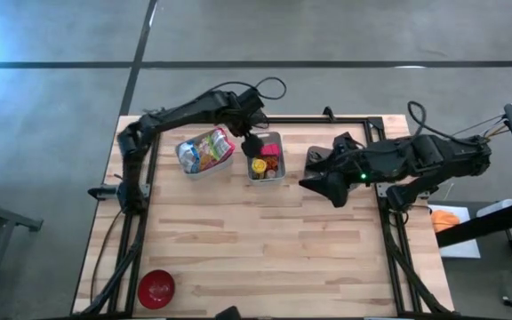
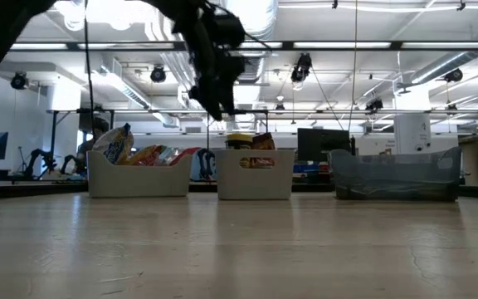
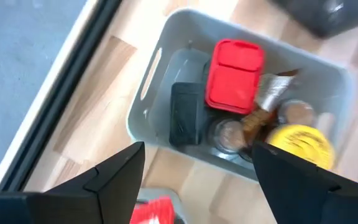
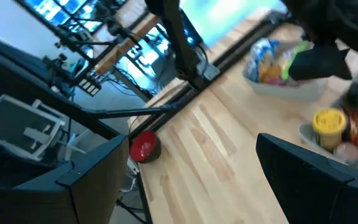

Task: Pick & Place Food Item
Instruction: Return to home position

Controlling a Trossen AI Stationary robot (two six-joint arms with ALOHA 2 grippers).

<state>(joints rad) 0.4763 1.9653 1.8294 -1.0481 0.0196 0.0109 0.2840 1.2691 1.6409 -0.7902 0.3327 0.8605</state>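
While the return-to-home step runs, a round red bowl (image 1: pixel 156 287) sits at the left corner of the wooden tabletop (image 1: pixel 265 249), well apart from the bins. The left claw (image 1: pixel 249 142) hangs over the middle gray plastic bin (image 1: pixel 282 156), spread and empty. Inside lie the red rectangular seasoning can (image 3: pixel 234 76) and, touching it, the black seasoning can (image 3: pixel 186 115). The right claw (image 1: pixel 318 182) is also spread and empty, just right of that bin. Judgement: sorting looks finished. The next move calls for lifting the left claw clear of the rim, then folding both arms back.
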